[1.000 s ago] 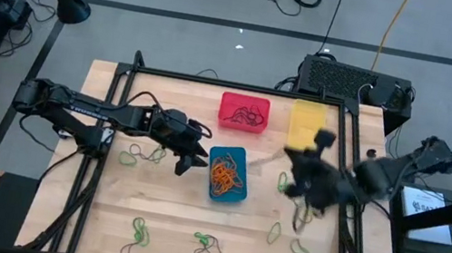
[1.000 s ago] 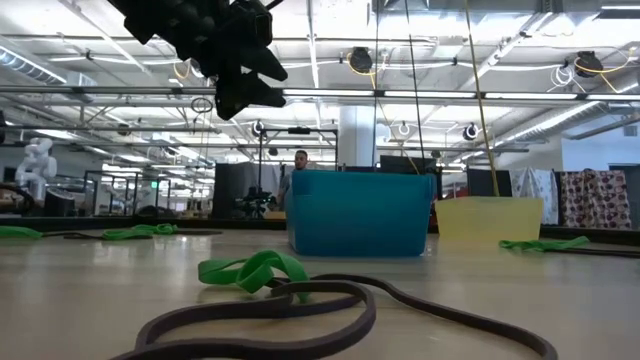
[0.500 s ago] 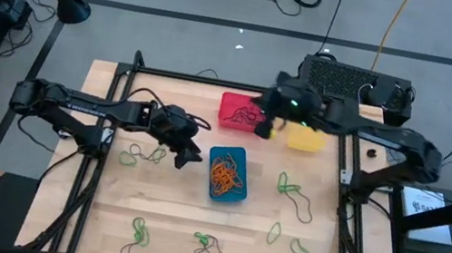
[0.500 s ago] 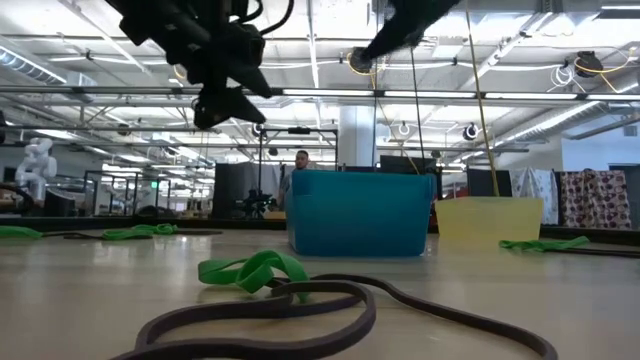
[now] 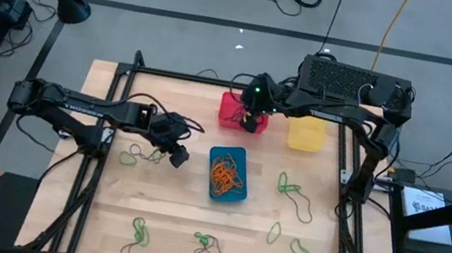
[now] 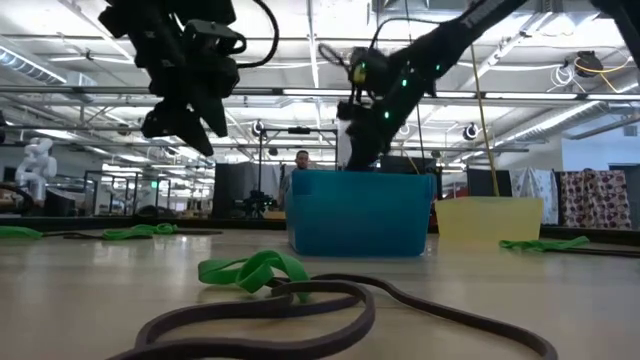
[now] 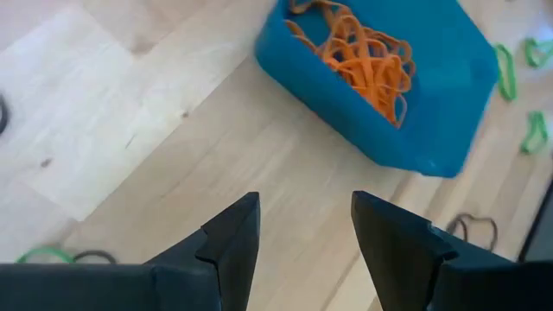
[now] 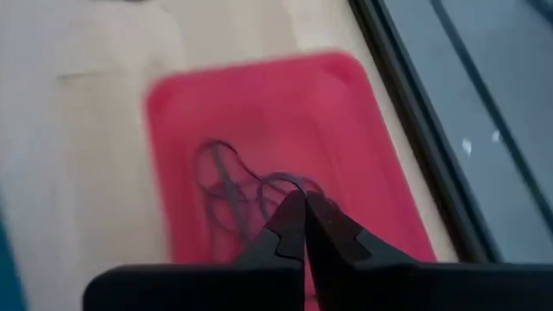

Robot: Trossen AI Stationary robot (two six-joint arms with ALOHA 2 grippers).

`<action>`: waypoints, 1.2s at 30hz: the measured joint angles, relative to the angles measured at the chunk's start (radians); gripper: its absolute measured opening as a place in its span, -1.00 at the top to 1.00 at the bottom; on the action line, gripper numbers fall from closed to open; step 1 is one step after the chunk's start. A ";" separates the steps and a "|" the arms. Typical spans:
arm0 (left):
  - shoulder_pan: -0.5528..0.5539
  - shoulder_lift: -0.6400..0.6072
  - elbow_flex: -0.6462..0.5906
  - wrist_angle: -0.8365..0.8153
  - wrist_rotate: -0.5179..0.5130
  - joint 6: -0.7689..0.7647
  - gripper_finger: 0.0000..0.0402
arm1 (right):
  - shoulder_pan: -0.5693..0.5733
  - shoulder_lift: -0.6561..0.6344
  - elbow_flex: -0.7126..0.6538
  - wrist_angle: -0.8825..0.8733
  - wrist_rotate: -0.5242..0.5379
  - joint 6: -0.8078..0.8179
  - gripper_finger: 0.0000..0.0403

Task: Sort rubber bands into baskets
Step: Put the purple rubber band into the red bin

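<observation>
Three baskets (image 5: 227,174), two arms (image 5: 82,105), many rubber bands (image 5: 289,188)

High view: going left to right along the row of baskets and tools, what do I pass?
Left tool → blue basket → yellow basket. The red basket and the right tool over it overlap the blue basket's span, so I leave them out.

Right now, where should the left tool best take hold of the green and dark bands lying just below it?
Come straight down on the tangled bands and pinch where the green and dark loops overlap: they lie flat on the table, so no side offers an edge. The left tool hovers open beside them.
</observation>
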 joint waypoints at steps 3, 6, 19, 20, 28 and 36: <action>-0.019 0.000 0.000 0.005 -0.030 -0.074 0.05 | -0.023 0.013 0.000 -0.009 0.005 0.057 1.00; -0.041 0.000 0.000 0.005 -0.048 -0.145 0.05 | -0.035 0.014 0.000 0.004 0.006 0.064 1.00; -0.091 -0.005 0.000 -0.045 -0.049 -0.060 0.05 | -0.032 0.012 0.001 -0.017 0.007 0.234 0.84; -0.090 -0.006 0.000 -0.061 -0.034 -0.041 0.05 | -0.032 0.011 0.001 -0.024 0.007 0.253 0.80; -0.082 -0.101 0.000 -0.215 0.014 0.147 0.05 | -0.039 0.006 0.002 -0.040 0.007 0.368 0.46; -0.081 -0.261 0.000 -0.366 -0.046 0.276 0.05 | 0.001 -0.045 0.003 0.032 -0.188 0.554 0.33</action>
